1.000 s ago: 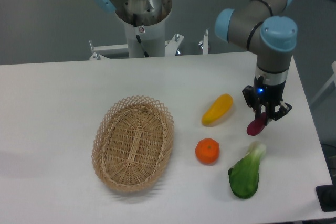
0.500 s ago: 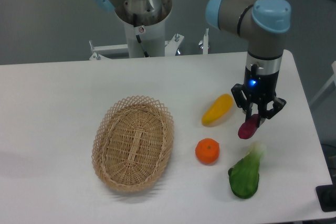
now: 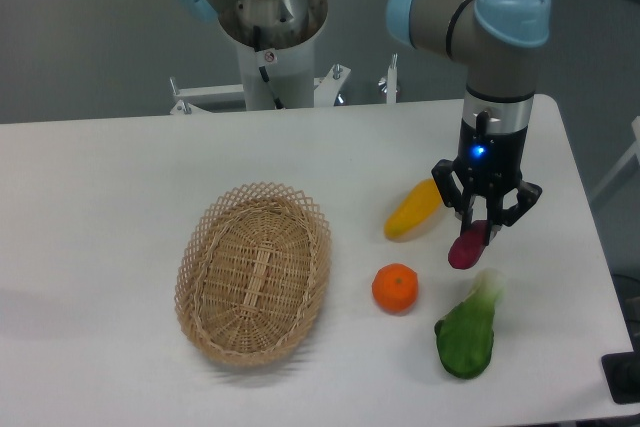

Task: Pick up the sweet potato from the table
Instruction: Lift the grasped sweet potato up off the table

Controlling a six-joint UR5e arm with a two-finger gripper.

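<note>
Over the right side of the table, the arm's wrist points down at a tilt; its gripper has its fingers closed around the upper end of the sweet potato, which hangs tilted and appears clear of the tabletop; the yellow vegetable lies just left of the gripper, the orange and leafy green below; the basket lies well apart.
</note>
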